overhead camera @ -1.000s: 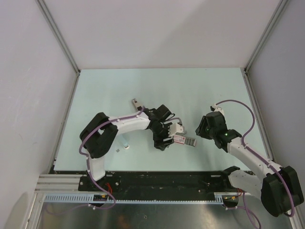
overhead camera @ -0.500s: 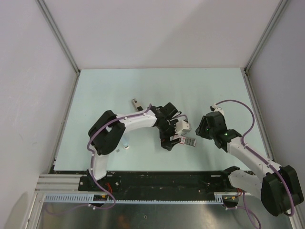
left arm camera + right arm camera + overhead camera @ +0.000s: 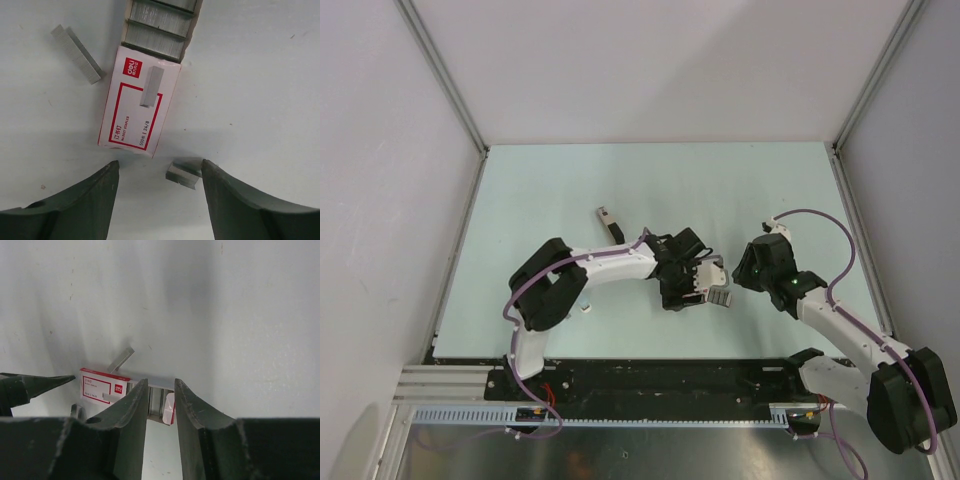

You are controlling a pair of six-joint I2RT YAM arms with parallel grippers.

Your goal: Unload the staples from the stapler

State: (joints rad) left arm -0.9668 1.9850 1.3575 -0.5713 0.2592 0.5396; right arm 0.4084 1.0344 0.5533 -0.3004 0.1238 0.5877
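Staples (image 3: 151,86) lie loose on and beside the box (image 3: 129,120), over which the left gripper (image 3: 159,167) has just swung, spread and empty, suggesting unloading is done

top view overhead, far; both wrist views close, sharing red-and-white box (image 3: 140,107)

White-and-black arms (image 3: 605,263) — purple cables (image 3: 815,211) — dark tapered fingers (image 3: 75,205)
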